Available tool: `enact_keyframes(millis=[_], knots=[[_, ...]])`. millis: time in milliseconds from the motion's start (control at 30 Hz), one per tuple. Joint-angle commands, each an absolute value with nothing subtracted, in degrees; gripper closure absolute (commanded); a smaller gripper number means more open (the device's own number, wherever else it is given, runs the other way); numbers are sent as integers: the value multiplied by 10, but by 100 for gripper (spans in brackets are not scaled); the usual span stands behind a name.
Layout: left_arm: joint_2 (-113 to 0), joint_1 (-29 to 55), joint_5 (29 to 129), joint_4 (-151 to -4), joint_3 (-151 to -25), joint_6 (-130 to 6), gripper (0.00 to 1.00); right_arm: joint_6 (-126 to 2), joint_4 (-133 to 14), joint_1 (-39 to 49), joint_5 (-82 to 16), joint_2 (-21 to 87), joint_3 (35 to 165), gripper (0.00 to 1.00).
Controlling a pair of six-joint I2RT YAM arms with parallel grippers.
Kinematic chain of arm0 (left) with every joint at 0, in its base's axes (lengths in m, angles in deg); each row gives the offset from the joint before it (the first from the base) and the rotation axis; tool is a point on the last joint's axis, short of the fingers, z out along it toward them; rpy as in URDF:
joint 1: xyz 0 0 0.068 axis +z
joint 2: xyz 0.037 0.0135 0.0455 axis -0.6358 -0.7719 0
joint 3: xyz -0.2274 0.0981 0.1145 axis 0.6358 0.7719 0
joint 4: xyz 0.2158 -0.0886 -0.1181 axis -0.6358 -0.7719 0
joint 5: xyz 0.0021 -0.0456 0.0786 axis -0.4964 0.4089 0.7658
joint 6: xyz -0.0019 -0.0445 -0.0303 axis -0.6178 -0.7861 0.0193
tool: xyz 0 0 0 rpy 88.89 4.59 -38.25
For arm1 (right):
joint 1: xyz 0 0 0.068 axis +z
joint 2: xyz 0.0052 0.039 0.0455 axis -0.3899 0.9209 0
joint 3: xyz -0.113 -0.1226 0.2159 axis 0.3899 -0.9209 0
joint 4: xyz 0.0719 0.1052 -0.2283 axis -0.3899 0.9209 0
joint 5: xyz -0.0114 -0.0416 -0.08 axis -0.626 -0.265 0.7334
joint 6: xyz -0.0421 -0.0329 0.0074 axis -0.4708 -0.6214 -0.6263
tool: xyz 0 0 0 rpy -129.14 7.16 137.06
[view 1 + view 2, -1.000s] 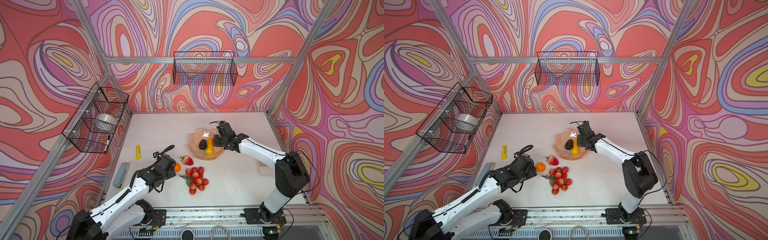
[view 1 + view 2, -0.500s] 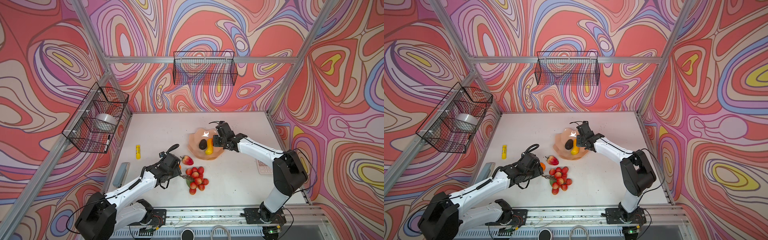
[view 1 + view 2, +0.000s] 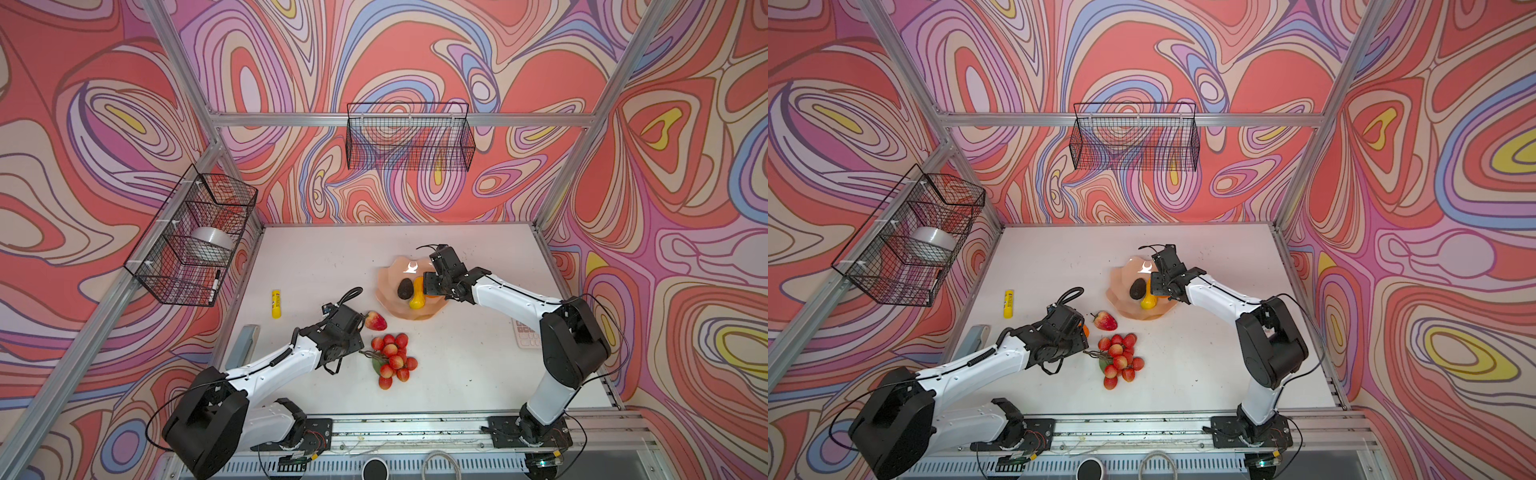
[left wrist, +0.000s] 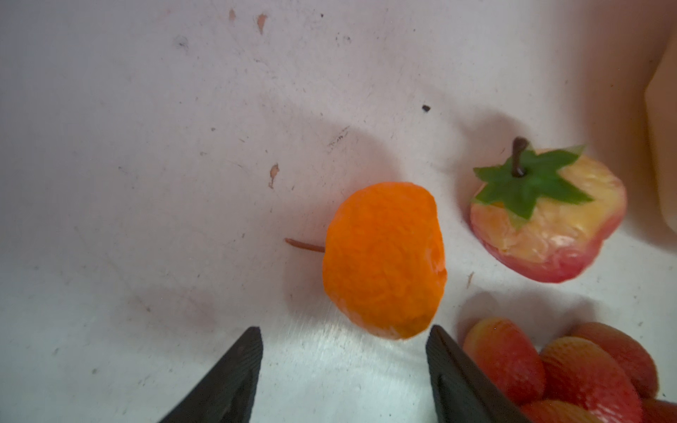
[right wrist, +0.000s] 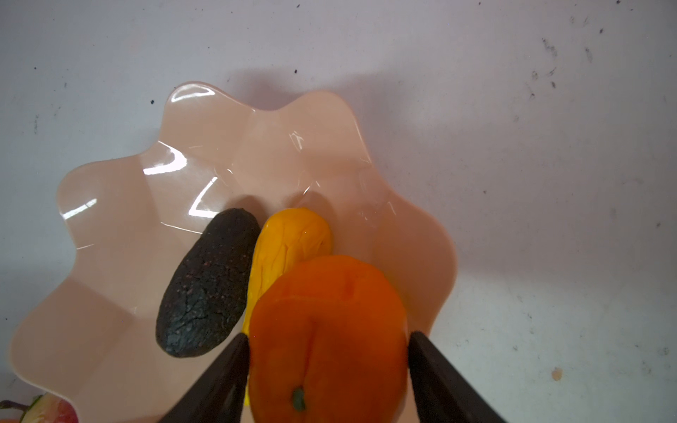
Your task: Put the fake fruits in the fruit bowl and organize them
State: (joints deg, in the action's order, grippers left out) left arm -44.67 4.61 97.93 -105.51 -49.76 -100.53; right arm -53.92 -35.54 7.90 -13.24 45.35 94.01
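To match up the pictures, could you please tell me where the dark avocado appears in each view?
In a top view: avocado, inside the fruit bowl.
In a top view: likewise inside the bowl.
Left wrist: not in it.
Right wrist: in the bowl, left of centre.
Shared landmark: the yellow-orange fruit beside it.
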Motion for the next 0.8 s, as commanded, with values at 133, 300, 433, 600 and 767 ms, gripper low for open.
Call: enact_keyframes(millis=[133,300,433,600,767], knots=[[-454,46,1015,-1061,-528,-1008,19,-558,-365,82,-102,434,947,19],[-470,48,1023,-1061,-539,-1004,25,-563,-369,83,-91,396,947,16],[-493,51,1020,-1057,-548,-1000,33,-565,-373,83,-81,363,940,15],[-506,53,1032,-1069,-562,-992,51,-568,-374,83,-67,339,928,14],[-475,52,1070,-1094,-559,-977,61,-565,-380,83,-71,336,919,14]])
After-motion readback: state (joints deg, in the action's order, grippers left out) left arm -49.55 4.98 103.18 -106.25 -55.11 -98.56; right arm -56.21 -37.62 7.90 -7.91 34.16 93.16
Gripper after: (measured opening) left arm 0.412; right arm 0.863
